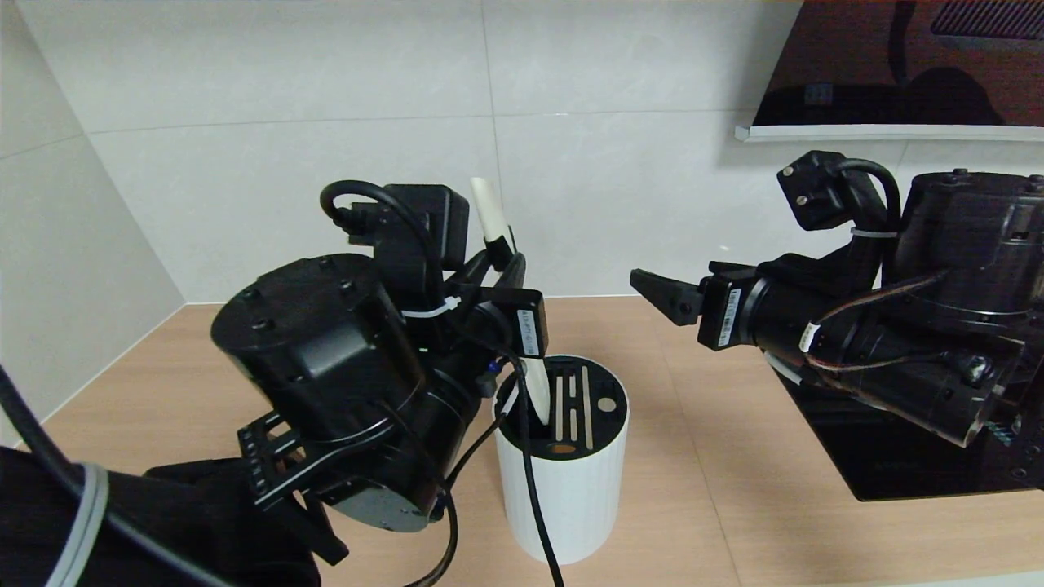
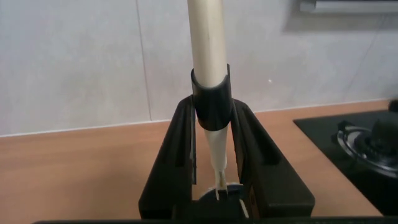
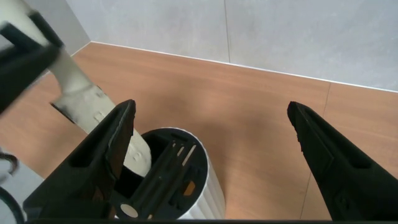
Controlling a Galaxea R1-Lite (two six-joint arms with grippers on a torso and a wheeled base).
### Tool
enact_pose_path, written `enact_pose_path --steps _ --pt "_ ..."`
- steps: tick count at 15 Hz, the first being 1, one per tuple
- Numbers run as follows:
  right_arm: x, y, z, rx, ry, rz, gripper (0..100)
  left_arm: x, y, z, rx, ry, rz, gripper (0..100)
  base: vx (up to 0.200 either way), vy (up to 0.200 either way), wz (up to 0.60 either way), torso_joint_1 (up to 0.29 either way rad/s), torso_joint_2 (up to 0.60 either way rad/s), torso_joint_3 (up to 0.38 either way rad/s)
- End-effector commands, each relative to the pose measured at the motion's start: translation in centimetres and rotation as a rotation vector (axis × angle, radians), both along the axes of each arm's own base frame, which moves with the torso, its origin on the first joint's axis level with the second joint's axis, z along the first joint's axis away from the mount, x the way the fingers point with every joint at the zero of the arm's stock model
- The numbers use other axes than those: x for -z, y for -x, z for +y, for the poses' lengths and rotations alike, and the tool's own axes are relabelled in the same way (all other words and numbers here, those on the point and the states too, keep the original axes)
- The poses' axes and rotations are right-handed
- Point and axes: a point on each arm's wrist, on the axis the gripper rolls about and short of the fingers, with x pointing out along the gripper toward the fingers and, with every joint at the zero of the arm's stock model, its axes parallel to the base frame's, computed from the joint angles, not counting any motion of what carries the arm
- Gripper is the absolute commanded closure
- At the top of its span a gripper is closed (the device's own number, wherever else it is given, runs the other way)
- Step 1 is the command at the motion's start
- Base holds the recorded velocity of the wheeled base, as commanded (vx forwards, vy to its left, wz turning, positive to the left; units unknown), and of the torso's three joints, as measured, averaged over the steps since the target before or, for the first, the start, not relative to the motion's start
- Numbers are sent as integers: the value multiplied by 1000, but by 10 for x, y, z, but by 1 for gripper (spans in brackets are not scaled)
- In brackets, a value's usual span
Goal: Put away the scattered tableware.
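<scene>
Head view: wooden countertop (image 1: 734, 489) runs along a pale tiled wall. A black cooktop (image 1: 897, 456) is set into it on the robot's right.

White ribbed cylindrical holder (image 1: 571, 497) stands upright on the counter near the front edge, between the two arms. Its black top has several narrow slots, one round hole and a wider opening. Only one item is going into it. No other handles stand out of the slots, and the inside cannot be seen.

Right gripper (image 1: 662, 295) hangs above the counter to the right of the holder, fingers spread wide with nothing between them.

Left gripper (image 2: 214, 155) is directly over the holder, fingers clamped on a knife (image 1: 492, 214) just below its black collar. The knife is held nearly upright: cream handle up, white blade down, tip entering the top of the holder.

Handling judgement: the knife looks light and stiff. The white blade may be ceramic, which would be brittle and chip if forced sideways against a slot edge. The smooth round handle could twist in the grip. The best hold is on the handle near the collar, as now, keeping the blade in line with its slot.
</scene>
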Motion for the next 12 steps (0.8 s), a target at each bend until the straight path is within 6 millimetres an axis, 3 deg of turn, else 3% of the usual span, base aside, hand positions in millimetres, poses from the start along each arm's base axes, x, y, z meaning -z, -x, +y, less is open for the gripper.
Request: enact_pose_path --steps 1,12 --pt "2 -1 1 0 5 6 0 11 -2 -4 5 -21 25 100 0 0 0 0 0 0" --pt "8 -2 2 -1 31 14 0 40 -1 -8 0 -79 96 100 0 0 0 0 0 0"
